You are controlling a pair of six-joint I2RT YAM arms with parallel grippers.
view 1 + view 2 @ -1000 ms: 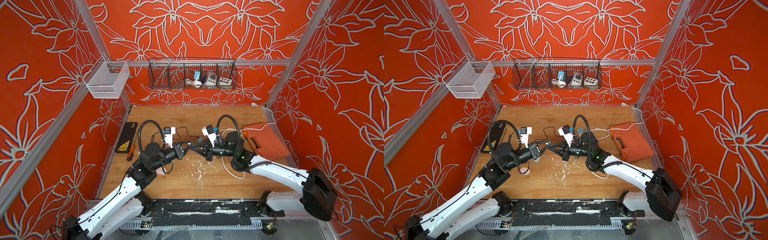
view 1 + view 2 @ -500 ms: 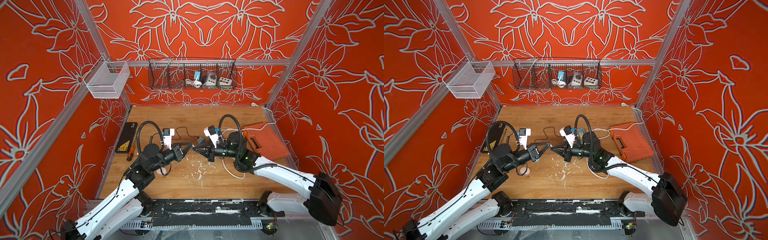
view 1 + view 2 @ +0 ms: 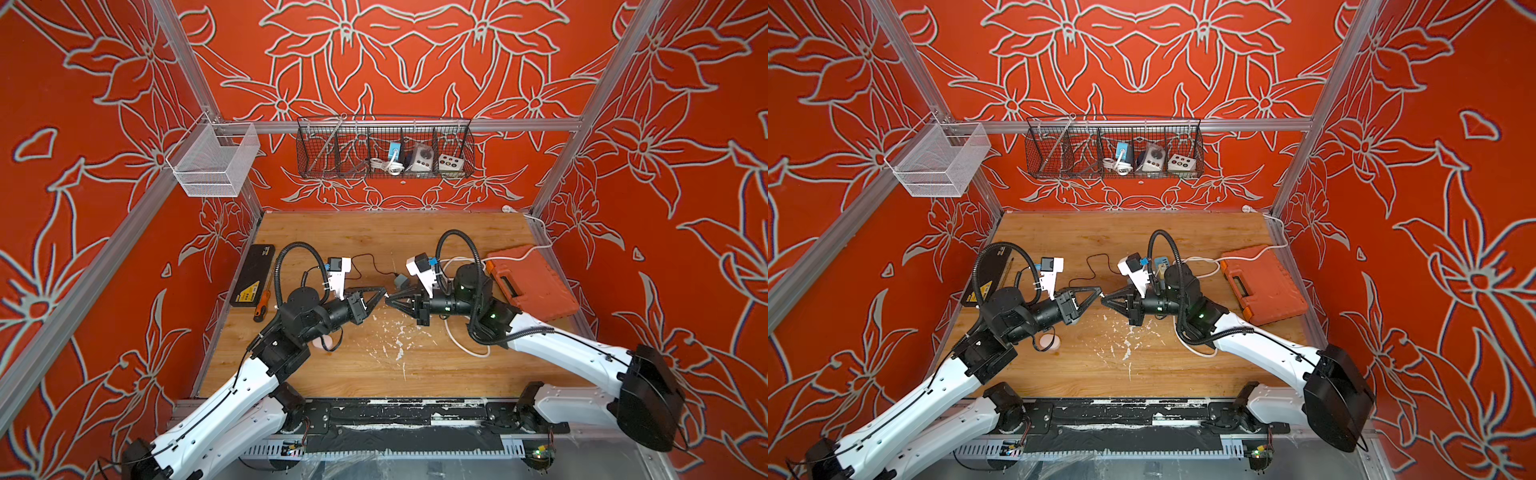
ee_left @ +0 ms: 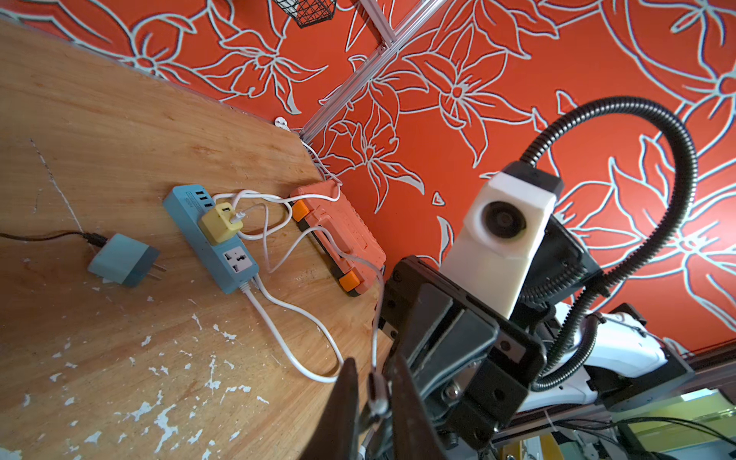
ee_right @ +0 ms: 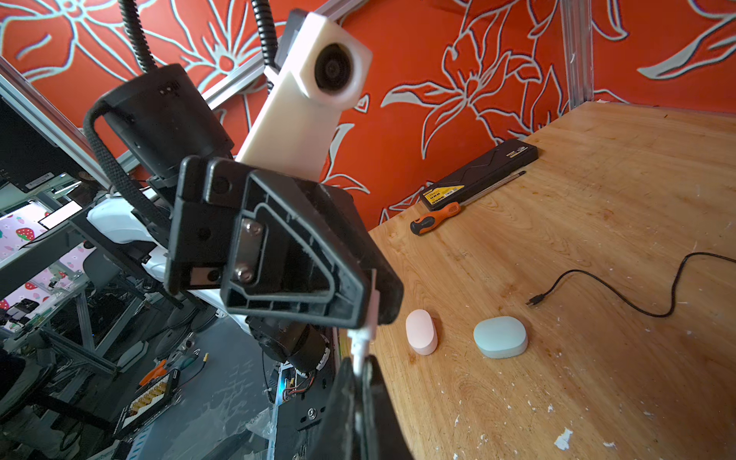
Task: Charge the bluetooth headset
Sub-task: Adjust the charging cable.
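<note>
left fingers (image 4: 344,406): narrow, pinching plug of white cable (image 4: 375,338) | right fingers (image 5: 376,402): closed on same cable | tips nearly meeting above surface (image 3: 374,232) middle

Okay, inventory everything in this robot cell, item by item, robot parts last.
table: one, wooden
tool case: one, orange, table's right edge
power strip: one, blue, near tool case
charger: one, yellow, in power strip
charging cable: one, white, runs from charger
wall adapter: one, pale blue, on table
black cable: one, black, from wall adapter
pink case: one, pink, front left of table
pale blue case: one, pale blue, beside pink case
black case: one, black, table's left edge
screwdriver: one, orange-black handle, beside black case
wire basket: one, black, back wall
mesh basket: one, white, left wall
left gripper: one, black, shut on charging cable
right gripper: one, black, shut on charging cable
</note>
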